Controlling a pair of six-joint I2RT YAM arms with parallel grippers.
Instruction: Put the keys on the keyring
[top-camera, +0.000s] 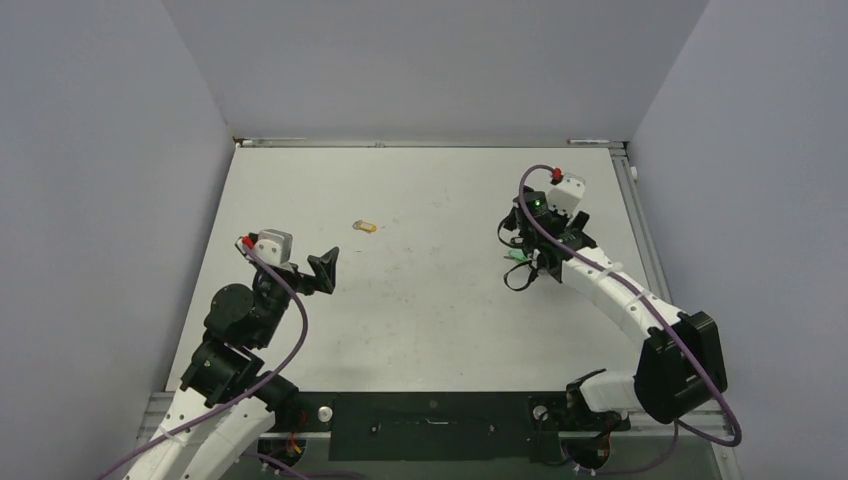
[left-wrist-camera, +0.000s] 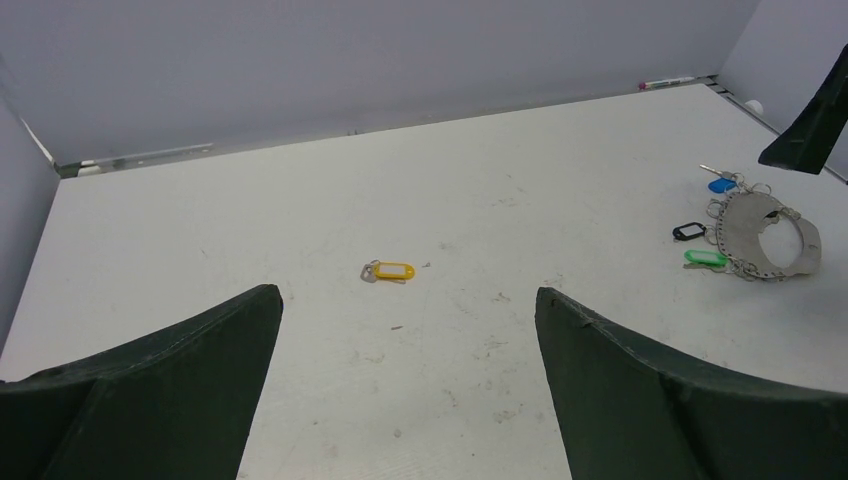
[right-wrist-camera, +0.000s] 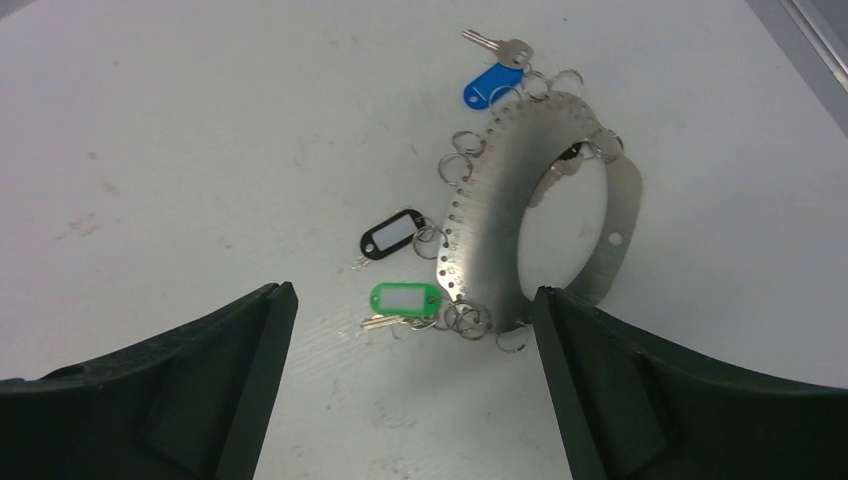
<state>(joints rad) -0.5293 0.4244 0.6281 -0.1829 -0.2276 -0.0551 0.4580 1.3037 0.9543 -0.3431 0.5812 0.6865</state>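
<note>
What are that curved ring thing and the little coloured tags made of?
The keyring looks like flat brushed metal, probably steel: silvery grey, dully shiny, punched with holes. The green tag, black tag and blue tag seem smooth plastic: solid colours, pale label windows.

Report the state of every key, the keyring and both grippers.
Yellow key: loose on the table, far from the keyring.
Blue key: at the keyring's rim, apparently hooked on.
Black key: at the rim, apparently hooked on.
Green key: at the rim, apparently hooked on.
Keyring: perforated metal plate, lying flat.
Left gripper: open, empty.
Right gripper: open, empty, over the keyring.
</note>
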